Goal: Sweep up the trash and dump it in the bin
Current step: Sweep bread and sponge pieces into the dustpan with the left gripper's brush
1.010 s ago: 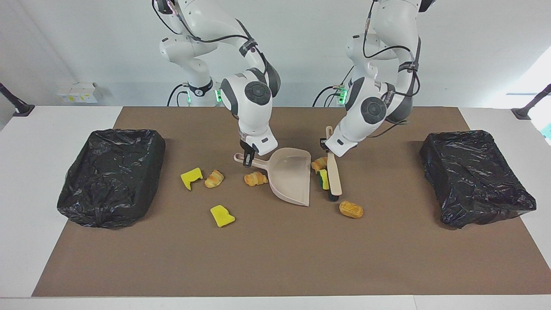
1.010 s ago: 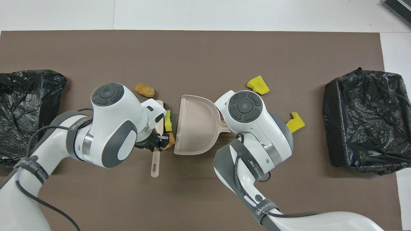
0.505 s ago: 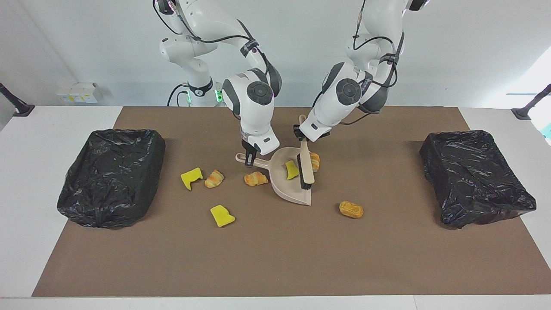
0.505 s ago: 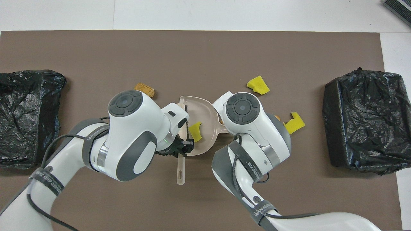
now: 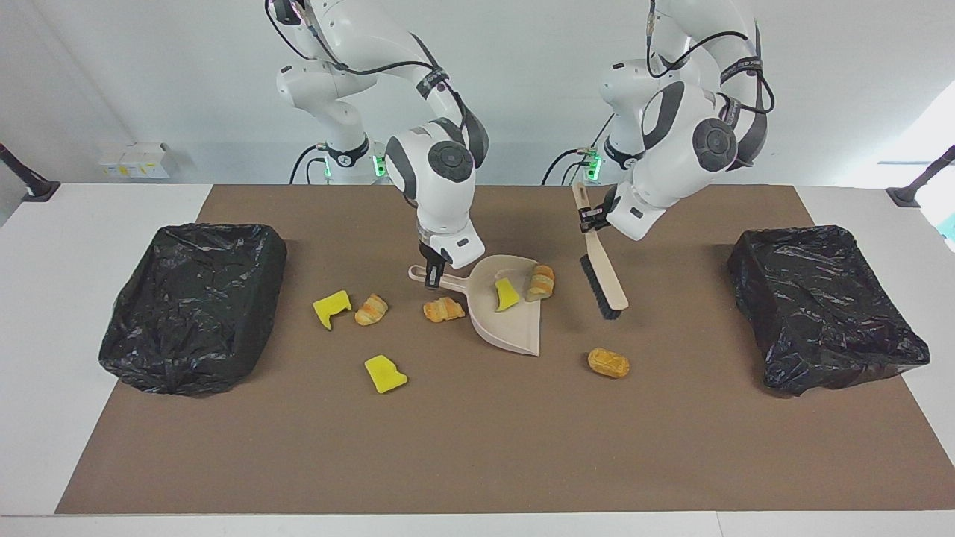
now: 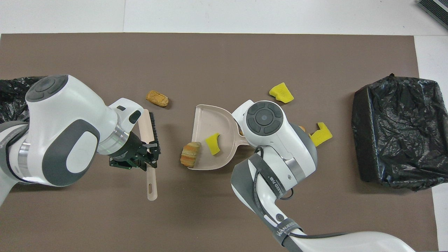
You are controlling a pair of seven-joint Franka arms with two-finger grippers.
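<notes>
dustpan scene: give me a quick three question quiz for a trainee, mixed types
1. True or false: the yellow foam piece lies in the dustpan.
2. What does the left gripper hold? A) brush B) croissant C) bin bag
3. Fill in: the right gripper is shut on the dustpan's ____.

Key
1. True. A croissant sits at the pan's open edge beside it.
2. A: the brush, raised over the mat between the dustpan and a black bin.
3. handle
</notes>
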